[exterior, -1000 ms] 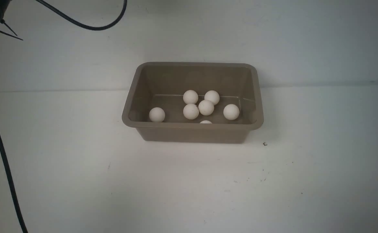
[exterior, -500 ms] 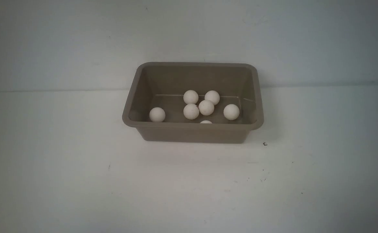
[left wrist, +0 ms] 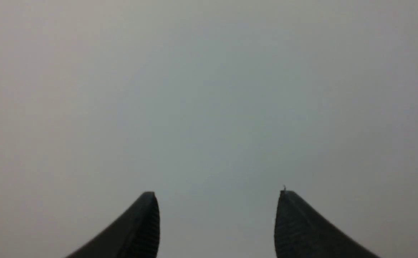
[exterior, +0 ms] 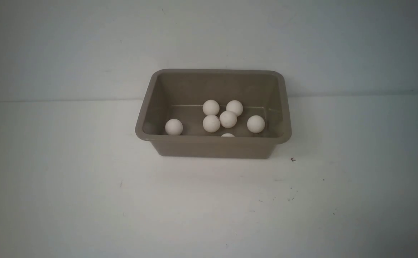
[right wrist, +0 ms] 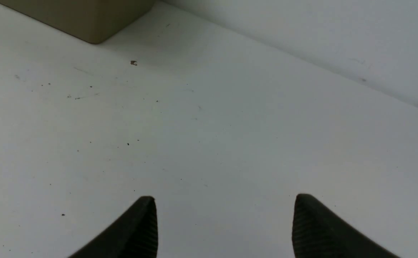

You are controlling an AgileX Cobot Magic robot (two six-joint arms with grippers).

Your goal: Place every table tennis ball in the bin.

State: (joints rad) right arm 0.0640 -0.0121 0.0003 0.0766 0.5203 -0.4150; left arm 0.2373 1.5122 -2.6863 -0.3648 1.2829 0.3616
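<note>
The left gripper (left wrist: 217,195) shows only in its own wrist view: two dark ribbed fingertips (left wrist: 148,218) stand apart with nothing between them, released, over a plain pale grey surface. It is out of the front view.

In the front view the bin (exterior: 142,114), a grey-brown tub with rounded corners and a flared rim, sits on the white table (exterior: 69,186) close to the back wall (exterior: 87,43). All seven table tennis balls lie inside it. At the left of its floor a lone ball (exterior: 173,127) rests apart from the others. Toward the middle, four balls cluster touching or nearly so: two at the back (exterior: 211,107) (exterior: 234,108) and two in front of them (exterior: 211,123) (exterior: 228,119). A sixth ball (exterior: 227,135) is mostly hidden behind the near wall, only its top showing. At the right, another ball (exterior: 255,124) lies just beside the cluster. No writing or label can be read on the balls or bin.

A small dark speck (exterior: 293,159) lies on the table just right of the bin's near corner.

The right gripper (right wrist: 225,200) is likewise released, its fingertips (right wrist: 146,222) wide apart and empty above the table, with the bin's corner (right wrist: 87,21) well away.
</note>
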